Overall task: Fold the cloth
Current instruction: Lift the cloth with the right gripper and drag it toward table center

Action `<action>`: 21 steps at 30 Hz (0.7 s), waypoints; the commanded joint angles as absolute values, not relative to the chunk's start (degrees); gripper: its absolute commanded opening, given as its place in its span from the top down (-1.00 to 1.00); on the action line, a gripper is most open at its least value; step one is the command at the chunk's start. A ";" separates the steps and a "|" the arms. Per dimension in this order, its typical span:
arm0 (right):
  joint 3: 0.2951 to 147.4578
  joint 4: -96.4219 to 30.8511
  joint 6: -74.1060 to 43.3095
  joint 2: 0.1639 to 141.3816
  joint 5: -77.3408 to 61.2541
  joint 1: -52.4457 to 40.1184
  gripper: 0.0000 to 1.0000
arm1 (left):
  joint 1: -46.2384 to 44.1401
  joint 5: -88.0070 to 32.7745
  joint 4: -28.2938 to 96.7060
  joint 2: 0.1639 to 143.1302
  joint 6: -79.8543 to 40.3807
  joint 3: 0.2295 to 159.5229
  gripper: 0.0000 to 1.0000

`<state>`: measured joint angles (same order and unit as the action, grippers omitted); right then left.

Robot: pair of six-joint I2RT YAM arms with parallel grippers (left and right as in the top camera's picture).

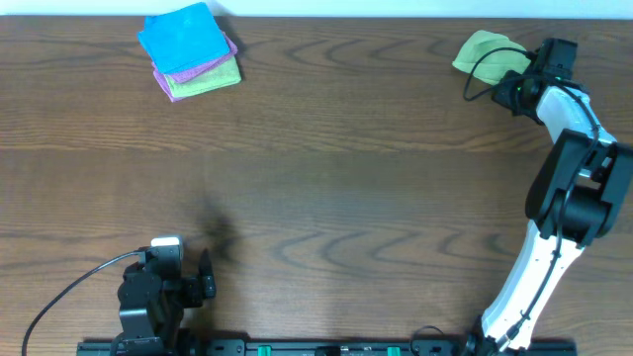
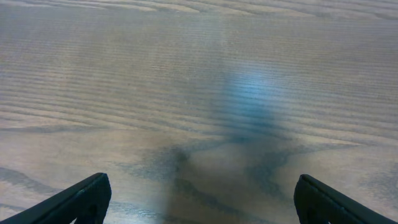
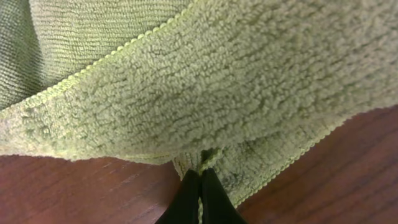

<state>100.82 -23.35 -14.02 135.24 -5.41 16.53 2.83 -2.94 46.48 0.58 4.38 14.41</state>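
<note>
The lime-green cloth [image 1: 482,51] lies bunched at the far right of the table. It fills the right wrist view [image 3: 205,87], with its stitched hem running across. My right gripper [image 1: 516,87] is at the cloth's right edge; in the right wrist view the gripper [image 3: 200,177] is shut on a pinch of the cloth's edge. My left gripper [image 1: 203,279] rests near the front left of the table, far from the cloth. Its fingers [image 2: 199,196] are wide apart over bare wood and hold nothing.
A stack of folded cloths, bright blue [image 1: 183,38] on top with pink-purple and green under it, lies at the far left. The wooden table [image 1: 326,168] spreads between the arms. A black cable loops by the right wrist.
</note>
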 commanded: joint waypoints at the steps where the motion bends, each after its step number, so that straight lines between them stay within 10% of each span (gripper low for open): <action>1: 101.41 -24.25 -12.67 134.58 -6.72 15.81 0.97 | 2.59 -2.35 46.65 0.21 4.73 14.24 -0.91; 21: 101.41 -49.93 -0.64 101.32 -6.72 -2.70 0.97 | 2.59 -2.35 46.65 0.21 4.73 14.24 -0.91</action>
<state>101.10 -47.11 -3.11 104.14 -6.26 0.58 2.83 -2.94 46.50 0.58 4.38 14.41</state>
